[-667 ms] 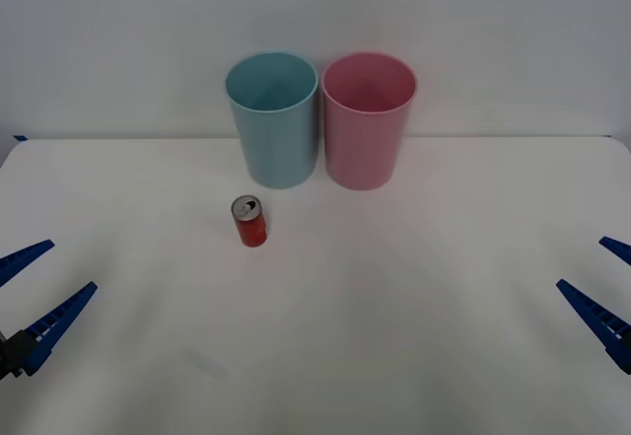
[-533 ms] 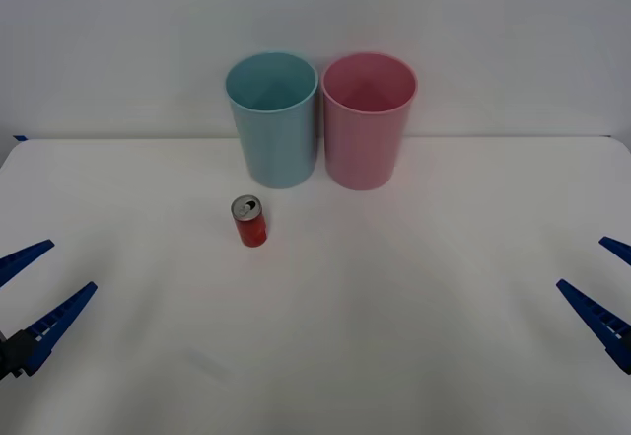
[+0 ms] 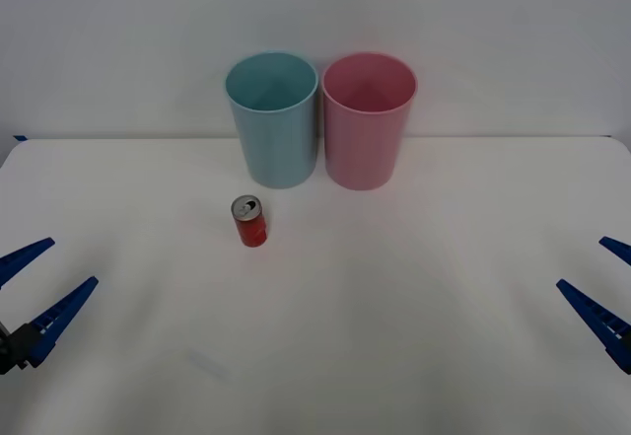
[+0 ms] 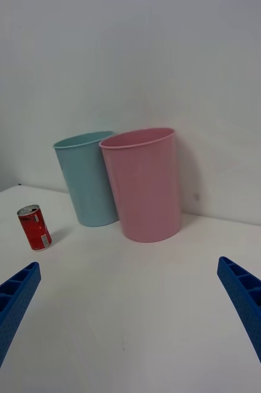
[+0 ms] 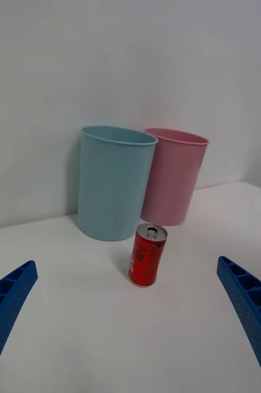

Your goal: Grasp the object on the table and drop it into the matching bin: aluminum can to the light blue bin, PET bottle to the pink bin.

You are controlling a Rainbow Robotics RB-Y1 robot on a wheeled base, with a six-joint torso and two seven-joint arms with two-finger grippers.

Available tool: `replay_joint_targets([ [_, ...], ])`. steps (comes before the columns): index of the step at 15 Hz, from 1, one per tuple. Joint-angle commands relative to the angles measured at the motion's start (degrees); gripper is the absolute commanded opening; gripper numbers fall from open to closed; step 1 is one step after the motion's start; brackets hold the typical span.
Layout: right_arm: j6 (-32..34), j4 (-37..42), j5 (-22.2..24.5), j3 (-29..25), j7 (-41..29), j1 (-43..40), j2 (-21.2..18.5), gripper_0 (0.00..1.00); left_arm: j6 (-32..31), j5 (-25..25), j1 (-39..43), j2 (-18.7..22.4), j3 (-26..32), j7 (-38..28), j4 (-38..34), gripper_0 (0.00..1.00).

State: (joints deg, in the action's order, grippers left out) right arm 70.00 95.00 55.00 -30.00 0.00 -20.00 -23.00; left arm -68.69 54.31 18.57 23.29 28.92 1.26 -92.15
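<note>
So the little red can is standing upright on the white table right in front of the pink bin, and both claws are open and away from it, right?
Not quite: the red can stands upright in front of the light blue bin, not the pink bin, as the front view shows. The rest holds: it is on the white table, and the left gripper and right gripper are both open, far from it.
</note>
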Motion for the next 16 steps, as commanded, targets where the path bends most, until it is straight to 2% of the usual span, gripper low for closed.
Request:
replay_joint_targets([
  [1, 0.0, 0.0, 0.0, 0.0, 0.0, 0.0, 0.0, 1.00, 0.7, 2.0, -0.6, 0.0, -0.8, 1.0, 0.9, 1.00],
  [5, 0.0, 0.0, 0.0, 0.0, 0.0, 0.0, 0.0, 1.00, 2.2, 4.2, -1.4, 0.0, -2.7, 2.3, 2.7, 1.00],
  [8, 0.0, 0.0, 0.0, 0.0, 0.0, 0.0, 0.0, 1.00, 8.2, 5.6, -1.8, 0.0, -7.2, 3.8, 2.8, 1.00],
  [10, 0.0, 0.0, 0.0, 0.0, 0.0, 0.0, 0.0, 1.00, 11.8, 5.7, -2.1, -0.1, -10.3, 7.1, 3.6, 1.00],
  [13, 0.0, 0.0, 0.0, 0.0, 0.0, 0.0, 0.0, 1.00, 13.5, 5.6, -4.2, -0.3, -13.5, 8.6, 6.5, 1.00],
  [16, 0.0, 0.0, 0.0, 0.0, 0.0, 0.0, 0.0, 1.00, 16.8, 5.7, -4.9, -2.6, -16.4, 9.6, 6.6, 1.00],
])
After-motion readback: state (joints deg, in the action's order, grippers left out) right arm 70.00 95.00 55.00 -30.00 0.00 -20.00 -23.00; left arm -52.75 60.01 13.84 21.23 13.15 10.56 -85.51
